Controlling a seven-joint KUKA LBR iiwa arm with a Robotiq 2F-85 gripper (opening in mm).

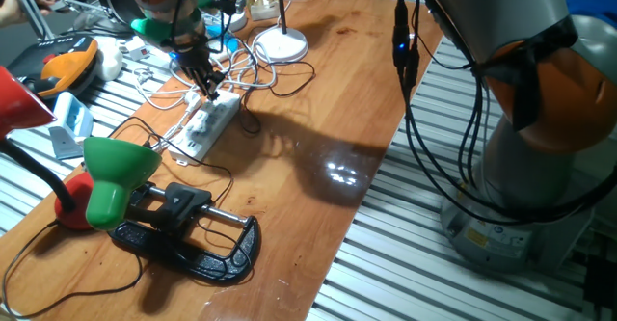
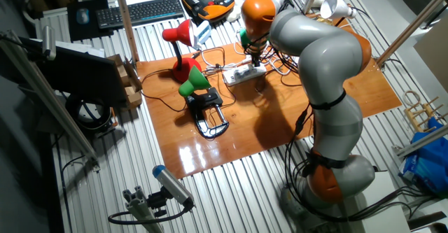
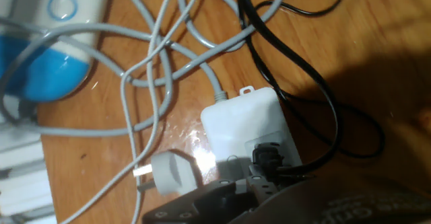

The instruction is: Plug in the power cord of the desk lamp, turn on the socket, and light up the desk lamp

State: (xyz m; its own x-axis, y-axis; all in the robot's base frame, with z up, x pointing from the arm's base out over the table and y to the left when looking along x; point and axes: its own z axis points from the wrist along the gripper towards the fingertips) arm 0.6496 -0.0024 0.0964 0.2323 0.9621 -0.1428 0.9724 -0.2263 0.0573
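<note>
The white socket strip [image 1: 207, 123] lies on the wooden table; it also shows in the other fixed view [image 2: 243, 74]. My gripper [image 1: 205, 88] is right over its far end. In the hand view my gripper [image 3: 259, 173] is shut on the small black plug [image 3: 269, 158], which sits at the end outlet of the strip [image 3: 242, 120]. The black power cord [image 3: 323, 103] loops away to the right. The desk lamp's round white base [image 1: 281, 43] stands behind the strip. How deep the plug sits is hidden by my fingers.
A loose white plug [image 3: 172, 170] and grey-white cables [image 3: 158, 62] lie beside the strip. A blue and white device [image 3: 47, 42] lies nearby. A green-shaded clamp lamp [image 1: 116, 172] with a black clamp [image 1: 193, 239] and a red lamp [image 2: 178, 37] stand further along the table.
</note>
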